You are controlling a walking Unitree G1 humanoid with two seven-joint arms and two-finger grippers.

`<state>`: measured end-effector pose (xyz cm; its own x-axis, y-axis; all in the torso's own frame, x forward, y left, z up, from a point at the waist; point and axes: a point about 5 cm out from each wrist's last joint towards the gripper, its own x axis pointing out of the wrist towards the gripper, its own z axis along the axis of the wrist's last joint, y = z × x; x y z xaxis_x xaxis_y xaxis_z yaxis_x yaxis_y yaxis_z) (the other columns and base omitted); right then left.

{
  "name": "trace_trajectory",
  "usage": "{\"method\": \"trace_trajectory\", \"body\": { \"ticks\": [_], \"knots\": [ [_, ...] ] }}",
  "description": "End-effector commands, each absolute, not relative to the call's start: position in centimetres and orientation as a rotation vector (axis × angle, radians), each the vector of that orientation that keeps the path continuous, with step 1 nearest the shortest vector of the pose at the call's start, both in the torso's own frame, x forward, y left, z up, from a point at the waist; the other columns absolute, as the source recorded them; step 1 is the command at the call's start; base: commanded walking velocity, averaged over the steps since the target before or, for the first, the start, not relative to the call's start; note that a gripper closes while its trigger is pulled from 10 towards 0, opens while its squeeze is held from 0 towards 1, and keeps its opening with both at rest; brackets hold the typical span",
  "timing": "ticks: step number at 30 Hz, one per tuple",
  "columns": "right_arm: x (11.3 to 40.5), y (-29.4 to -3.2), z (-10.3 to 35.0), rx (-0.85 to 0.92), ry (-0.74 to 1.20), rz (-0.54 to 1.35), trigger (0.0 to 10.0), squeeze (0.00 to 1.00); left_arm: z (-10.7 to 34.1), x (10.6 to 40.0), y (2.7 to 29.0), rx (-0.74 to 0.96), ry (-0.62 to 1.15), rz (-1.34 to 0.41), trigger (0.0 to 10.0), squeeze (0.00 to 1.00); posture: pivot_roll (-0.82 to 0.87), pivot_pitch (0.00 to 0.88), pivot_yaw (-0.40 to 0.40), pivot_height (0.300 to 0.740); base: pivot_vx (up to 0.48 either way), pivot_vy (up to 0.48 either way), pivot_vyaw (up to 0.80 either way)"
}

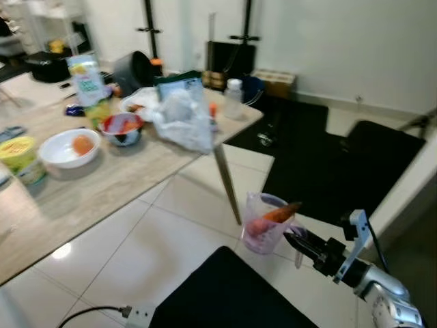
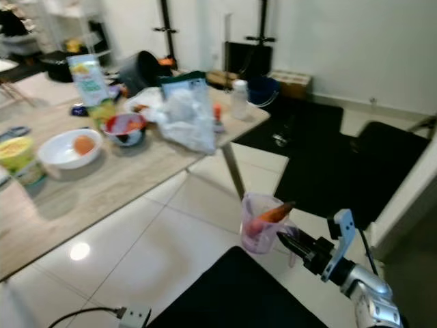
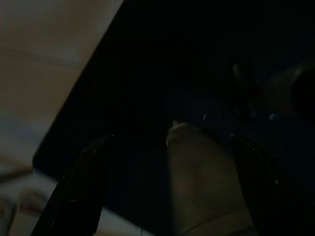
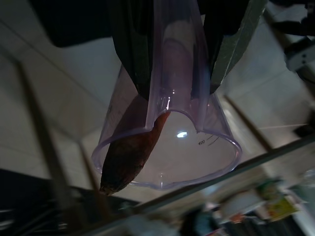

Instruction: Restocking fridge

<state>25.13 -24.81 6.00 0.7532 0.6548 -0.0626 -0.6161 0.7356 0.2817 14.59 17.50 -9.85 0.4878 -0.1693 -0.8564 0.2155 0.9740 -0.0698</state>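
Observation:
My right gripper point(image 1: 295, 240) is shut on the handle side of a clear purple measuring jug point(image 1: 265, 223), held in the air above the white floor tiles, away from the table. A carrot point(image 1: 281, 212) lies inside the jug with its tip poking past the rim. In the right wrist view the jug point(image 4: 170, 128) sits between the black fingers point(image 4: 130, 54), and the carrot point(image 4: 134, 147) rests along its wall. In the left wrist view my left gripper point(image 3: 167, 182) hangs open in the dark over a black mat.
A wooden table point(image 1: 123, 179) at the left bears a white bowl with an egg point(image 1: 68, 147), a red bowl point(image 1: 121, 127), a juice carton point(image 1: 87, 85), a plastic bag point(image 1: 183, 121) and a bottle point(image 1: 233, 98). Black mats point(image 1: 321, 171) lie on the floor ahead and below me.

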Motion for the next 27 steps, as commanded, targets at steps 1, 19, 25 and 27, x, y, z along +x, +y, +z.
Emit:
{"method": "trace_trajectory", "body": {
  "ticks": [1,19,25,27],
  "knots": [
    [25.4,-24.4,5.9,0.243,0.144,0.699,10.0,0.0,-10.2,13.6,17.8,0.044,1.068,-0.225,10.0,0.0,0.07,0.0,0.028,0.74,0.0,0.0,-0.8],
    [25.6,-24.3,4.3,0.213,0.194,0.594,10.0,0.0,-10.2,13.7,17.8,0.044,1.065,-0.225,10.0,0.0,0.07,0.0,0.024,0.74,0.0,0.0,-0.8],
    [25.7,-23.9,4.2,0.212,0.186,0.602,10.0,0.0,-10.2,13.7,17.8,0.046,1.063,-0.228,10.0,0.0,0.07,0.0,0.024,0.74,0.0,0.0,-0.8],
    [25.8,-23.8,4.1,0.208,0.185,0.603,10.0,0.0,-10.1,13.8,17.8,0.046,1.062,-0.228,10.0,0.0,0.07,0.0,0.024,0.74,0.0,0.0,-0.8]
  ]
}}
